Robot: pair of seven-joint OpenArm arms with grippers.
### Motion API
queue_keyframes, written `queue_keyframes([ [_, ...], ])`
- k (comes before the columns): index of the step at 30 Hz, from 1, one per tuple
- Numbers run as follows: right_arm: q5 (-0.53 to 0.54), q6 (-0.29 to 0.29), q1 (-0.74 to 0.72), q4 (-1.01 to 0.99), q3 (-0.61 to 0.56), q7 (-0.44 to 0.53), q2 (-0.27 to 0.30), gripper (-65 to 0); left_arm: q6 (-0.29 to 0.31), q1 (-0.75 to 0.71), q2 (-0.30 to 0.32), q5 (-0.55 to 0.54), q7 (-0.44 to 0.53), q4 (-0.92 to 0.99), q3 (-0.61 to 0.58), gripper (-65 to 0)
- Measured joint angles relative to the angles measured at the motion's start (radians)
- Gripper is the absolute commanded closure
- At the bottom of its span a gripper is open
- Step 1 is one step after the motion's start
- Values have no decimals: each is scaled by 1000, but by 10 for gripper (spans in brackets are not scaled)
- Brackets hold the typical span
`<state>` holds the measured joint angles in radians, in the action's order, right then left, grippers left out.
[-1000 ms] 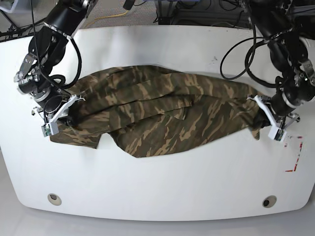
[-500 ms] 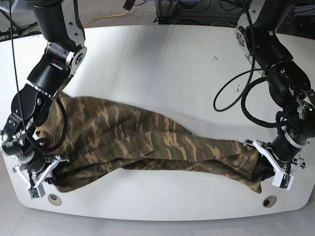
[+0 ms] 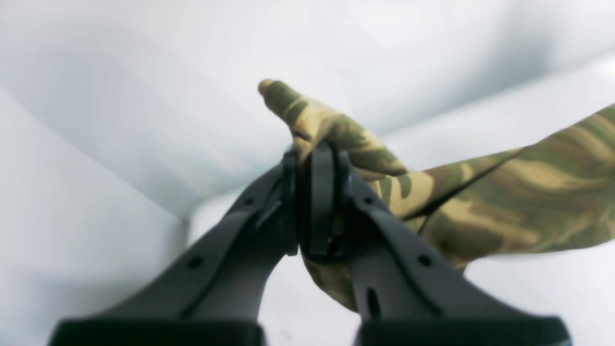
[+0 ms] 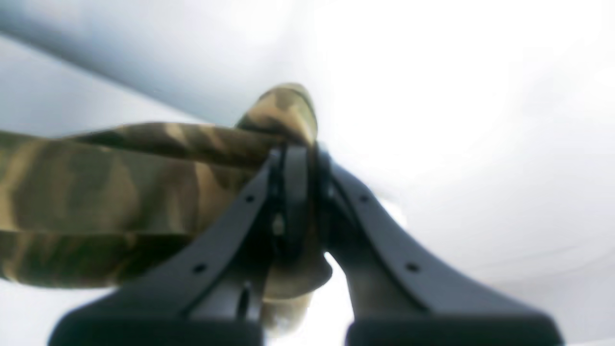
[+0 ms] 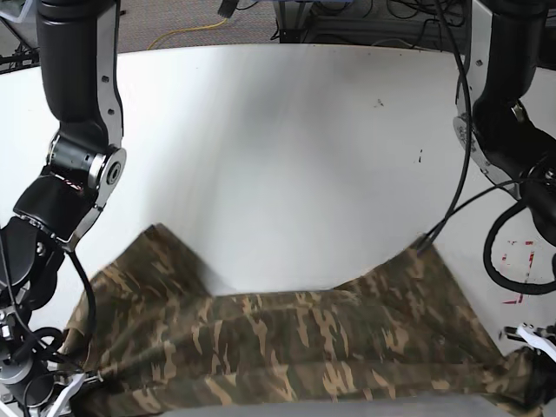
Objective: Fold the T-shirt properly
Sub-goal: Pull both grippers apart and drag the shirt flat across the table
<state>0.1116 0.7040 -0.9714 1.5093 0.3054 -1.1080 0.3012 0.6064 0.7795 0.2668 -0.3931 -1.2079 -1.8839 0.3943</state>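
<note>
The T-shirt [image 5: 287,347] is a camouflage cloth stretched wide along the table's near edge, its lower edge mostly just above the picture's bottom. My right gripper [image 4: 295,149] is shut on a bunched corner of the T-shirt [image 4: 120,182], at the lower left of the base view [image 5: 76,384]. My left gripper [image 3: 314,154] is shut on the opposite corner of the T-shirt [image 3: 519,202], at the lower right of the base view [image 5: 532,337], mostly out of the picture. The cloth runs taut between the two grips.
The white table [image 5: 278,156] stretches away behind the shirt. Red tape marks [image 5: 521,261] lie near its right edge. A black cable [image 5: 452,208] hangs from the left arm down to the cloth. Cables and equipment sit beyond the far edge.
Both arms have pulled the T-shirt from mid-table toward the near edge. The cloth has spread wider and its rear corners now trail on the table.
</note>
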Motion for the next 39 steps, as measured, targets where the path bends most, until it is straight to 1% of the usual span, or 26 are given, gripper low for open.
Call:
queue_keyframes([
  [3,13,1,-52,2,-3,-28,19,0,0,63,41,0,3,-1,-1,-6],
  [7,18,0,-77,16,-1,-48,29,0,0,94,87,-20,13,-2,-10,-6],
  [10,23,0,-50,53,2,-89,32,0,0,84,110,-21,-3,-3,-51,-6],
  [12,22,-1,2,97,4,-102,35,0,5,52,114,-22,-21,-5,-66,-6],
  [15,24,-1,106,170,37,-106,31,0,13,-16,113,-25,-47,-28,-67,-6],
  [17,24,0,180,200,68,-129,25,0,39,-56,113,-34,-65,-38,-68,-6],
  [19,23,-6,257,237,93,-154,6,0,69,-105,111,-33,-95,-59,-68,-6],
  [21,47,-4,329,278,118,-159,-8,0,90,-150,109,-31,-127,-82,-68,-4],
  [22,77,-2,366,296,135,-157,-11,0,91,-174,108,-27,-139,-89,-67,-4],
  [25,123,-2,478,336,180,-154,-13,0,90,-269,104,-23,-146,-105,-60,-4],
  [28,164,-4,591,364,243,-153,-40,0,91,-379,72,-35,-147,-115,-15,-4],
  [30,182,-5,664,364,284,-163,-55,0,90,-454,69,-36,-152,-114,8,-4],
  [34,283,-4,793,356,323,-171,-72,0,90,-603,72,-60,-154,-113,19,-4],
  [35,328,-4,823,355,335,-164,-74,0,90,-643,73,-78,-153,-114,27,-4],
  [37,392,-4,879,340,357,-162,-71,0,90,-721,69,-97,-153,-111,51,-4],
  [39,450,-6,929,306,380,-169,-68,0,91,-788,55,-89,-153,-111,81,-4],
])
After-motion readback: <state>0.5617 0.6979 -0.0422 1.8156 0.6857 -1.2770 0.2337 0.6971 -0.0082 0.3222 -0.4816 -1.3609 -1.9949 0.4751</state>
